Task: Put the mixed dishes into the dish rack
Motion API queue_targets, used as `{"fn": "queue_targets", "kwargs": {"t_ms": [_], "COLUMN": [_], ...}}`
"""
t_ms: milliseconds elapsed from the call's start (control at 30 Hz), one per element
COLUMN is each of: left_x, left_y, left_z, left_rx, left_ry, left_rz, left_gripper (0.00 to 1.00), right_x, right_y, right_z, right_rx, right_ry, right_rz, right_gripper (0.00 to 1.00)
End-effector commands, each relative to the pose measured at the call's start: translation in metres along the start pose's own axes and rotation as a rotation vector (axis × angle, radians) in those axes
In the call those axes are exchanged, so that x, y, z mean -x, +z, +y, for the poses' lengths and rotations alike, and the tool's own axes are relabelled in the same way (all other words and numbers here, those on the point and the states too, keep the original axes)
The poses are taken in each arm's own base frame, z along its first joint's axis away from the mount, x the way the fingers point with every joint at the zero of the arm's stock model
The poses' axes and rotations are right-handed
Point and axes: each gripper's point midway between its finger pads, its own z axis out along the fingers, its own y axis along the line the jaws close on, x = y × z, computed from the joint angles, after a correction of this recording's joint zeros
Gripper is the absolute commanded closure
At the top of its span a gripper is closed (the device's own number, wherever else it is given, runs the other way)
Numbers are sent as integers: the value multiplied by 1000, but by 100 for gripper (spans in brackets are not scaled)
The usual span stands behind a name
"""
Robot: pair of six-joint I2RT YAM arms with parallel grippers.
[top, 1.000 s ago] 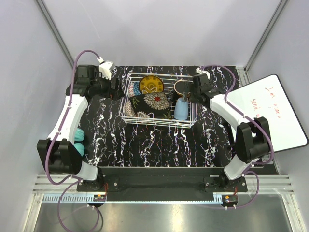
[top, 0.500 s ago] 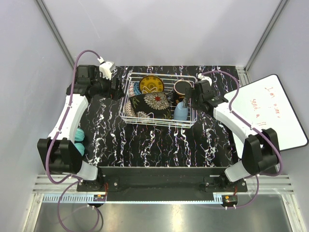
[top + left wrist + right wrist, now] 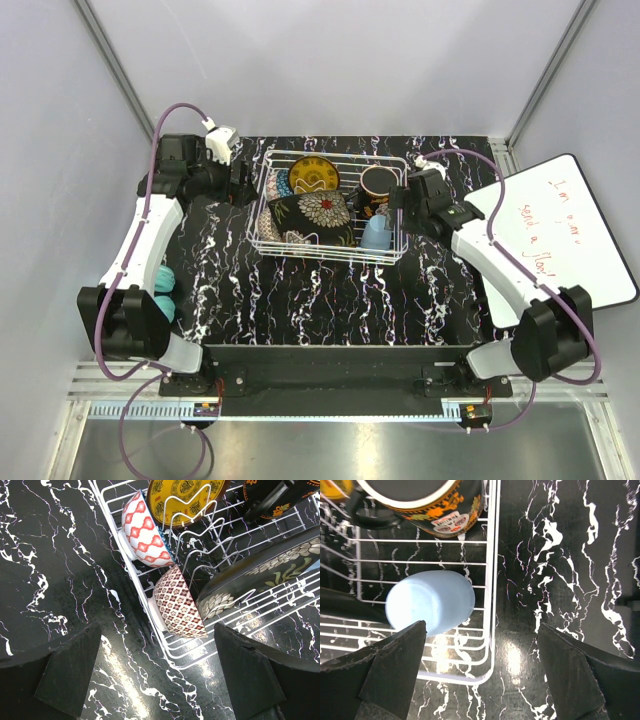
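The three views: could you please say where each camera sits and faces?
Top external: above, behind the bases, looking down on the dish rack; both arms show.
Left wrist: on the left arm, facing down at the rack's left edge and beige patterned bowl; open left gripper shows.
Right wrist: on the right arm, facing down at the rack's right edge and light-blue cup; open right gripper shows.
Shared: top external shows that cup too.

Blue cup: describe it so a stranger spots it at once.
Find the white wire rack far back on the table. In its near right corner, beside the mug, sits the cup. It alone is plain pale blue; its neighbours are patterned.
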Motion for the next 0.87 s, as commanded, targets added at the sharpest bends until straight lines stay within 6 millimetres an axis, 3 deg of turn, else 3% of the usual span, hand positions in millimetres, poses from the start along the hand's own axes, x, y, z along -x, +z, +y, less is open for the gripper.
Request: {"fn": "queue_targets", "kwargs": {"t_ms": [0,133,433,833], "left_x": [22,22,21,20], "left_y": [-2,-3,-8,-16], "left_z": [0,1,-3,-5], "left_rx": [-12,-9,-10,7], "left_ry": [49,48,31,35], "left_rz": [-75,-76,-81,-90], "left_gripper": [1,1,1,1], "right_x": [38,47,33,34], "right_y": [-39,-67,-122,-134], "right_z": [13,18,21,19], "right_rx": [63,123,230,253], "right_ry": [-12,-8,33,24], "right_rz": [-103,-131,-105,-140], "right_gripper": [0,0,0,0]}}
